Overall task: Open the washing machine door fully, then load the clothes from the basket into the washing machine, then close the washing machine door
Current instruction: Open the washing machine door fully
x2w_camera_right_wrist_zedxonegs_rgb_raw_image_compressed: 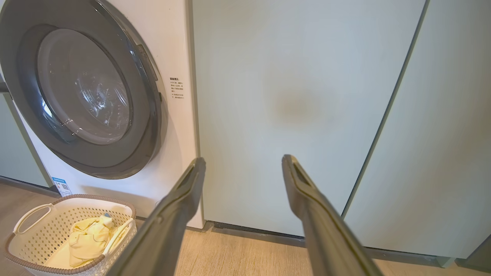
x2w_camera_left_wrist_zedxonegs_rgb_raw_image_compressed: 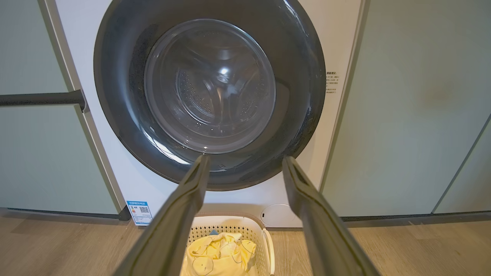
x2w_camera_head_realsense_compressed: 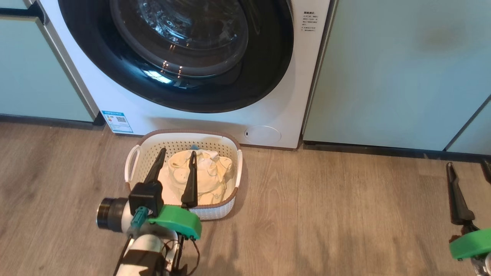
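Observation:
The washing machine (x2w_camera_head_realsense_compressed: 153, 119) is white, and its washing machine door (x2w_camera_head_realsense_compressed: 115, 76), with a black rim and domed glass, lies shut against the front. The basket (x2w_camera_head_realsense_compressed: 184, 133) stands on the floor right before it, holding the pale yellow clothes (x2w_camera_head_realsense_compressed: 207, 172) and a bit of blue fabric (x2w_camera_head_realsense_compressed: 194, 147). My left gripper (x2w_camera_head_realsense_compressed: 178, 152) hovers over the basket, open and empty, its fingers pointing at the door (x2w_camera_left_wrist_zedxonegs_rgb_raw_image_compressed: 115, 96). My right gripper (x2w_camera_head_realsense_compressed: 468, 165) is open and empty at the far right, facing a cabinet panel (x2w_camera_right_wrist_zedxonegs_rgb_raw_image_compressed: 307, 96). In the right wrist view the basket (x2w_camera_right_wrist_zedxonegs_rgb_raw_image_compressed: 23, 237) and clothes (x2w_camera_right_wrist_zedxonegs_rgb_raw_image_compressed: 88, 237) sit at the lower left.
Pale green cabinet panels (x2w_camera_head_realsense_compressed: 383, 76) flank the machine on both sides, with a dark bar handle (x2w_camera_left_wrist_zedxonegs_rgb_raw_image_compressed: 38, 98) on the left one. A round white flap (x2w_camera_head_realsense_compressed: 262, 135) and a blue sticker (x2w_camera_head_realsense_compressed: 117, 121) mark the machine's lower front. Wood floor (x2w_camera_head_realsense_compressed: 326, 211) stretches right of the basket.

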Controlling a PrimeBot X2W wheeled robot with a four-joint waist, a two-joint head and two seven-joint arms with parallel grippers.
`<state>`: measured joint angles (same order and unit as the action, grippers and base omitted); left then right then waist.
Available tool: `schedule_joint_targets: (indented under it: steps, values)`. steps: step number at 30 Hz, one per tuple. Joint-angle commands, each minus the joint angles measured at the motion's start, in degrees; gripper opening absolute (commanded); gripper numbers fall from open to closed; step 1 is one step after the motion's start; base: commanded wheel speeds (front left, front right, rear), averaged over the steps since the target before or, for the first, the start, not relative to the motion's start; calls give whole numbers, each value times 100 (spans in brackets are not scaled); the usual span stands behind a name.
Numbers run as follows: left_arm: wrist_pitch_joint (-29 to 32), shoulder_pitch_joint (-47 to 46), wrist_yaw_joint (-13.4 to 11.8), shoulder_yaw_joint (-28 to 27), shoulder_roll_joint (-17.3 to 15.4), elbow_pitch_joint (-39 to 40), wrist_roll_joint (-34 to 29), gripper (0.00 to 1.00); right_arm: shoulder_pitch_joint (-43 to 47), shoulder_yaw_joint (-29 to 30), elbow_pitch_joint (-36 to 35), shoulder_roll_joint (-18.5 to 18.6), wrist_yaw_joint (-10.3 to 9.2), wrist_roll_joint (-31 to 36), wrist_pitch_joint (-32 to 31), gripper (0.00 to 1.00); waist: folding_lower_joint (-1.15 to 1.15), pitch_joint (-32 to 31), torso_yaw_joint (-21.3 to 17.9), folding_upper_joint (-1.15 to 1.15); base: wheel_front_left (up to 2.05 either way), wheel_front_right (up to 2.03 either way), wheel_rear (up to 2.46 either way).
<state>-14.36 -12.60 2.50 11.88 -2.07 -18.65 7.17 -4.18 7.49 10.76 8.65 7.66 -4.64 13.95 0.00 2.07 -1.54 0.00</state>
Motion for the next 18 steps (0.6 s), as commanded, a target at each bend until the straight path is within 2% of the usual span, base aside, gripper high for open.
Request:
schedule_joint_targets:
  steps: [1,5,8,10,14,15,16,17,18]
  values:
    - [-63,-216,-21,-160,-81,162,42,100,-221,-75,-146,98,-17,-41,21,100,0,11,1,0,0,0,0]
    - [-63,-220,-30,-149,-81,185,47,100,-238,-58,-125,75,-17,-149,-30,100,0,45,-1,0,0,0,0]
    - [-63,-253,-46,-128,-81,223,52,100,-293,3,-86,-26,-17,-497,-114,100,0,132,4,0,0,0,0]
    - [-63,-294,-61,-114,-81,254,54,100,-391,71,-12,-172,-17,-1144,-235,100,0,224,3,0,0,0,0]
    - [-63,-432,-95,-83,-81,312,57,100,-692,190,196,-198,-17,-2315,-499,100,0,446,8,0,0,0,0]
    - [-63,-471,-105,-72,-81,328,60,100,-774,199,244,-165,-17,-2527,-541,96,0,503,12,0,0,0,0]
    - [-63,-511,-115,-60,-81,340,64,100,-871,233,296,-177,-17,-2823,-588,62,0,560,17,0,0,0,0]
    - [-63,-552,-125,-47,-81,349,68,100,-966,260,348,-161,-17,-3058,-632,41,0,617,22,0,0,0,0]
    - [-63,-597,-133,-31,-81,358,69,100,-1060,274,392,-129,-17,-3236,-658,16,0,676,32,0,0,0,0]
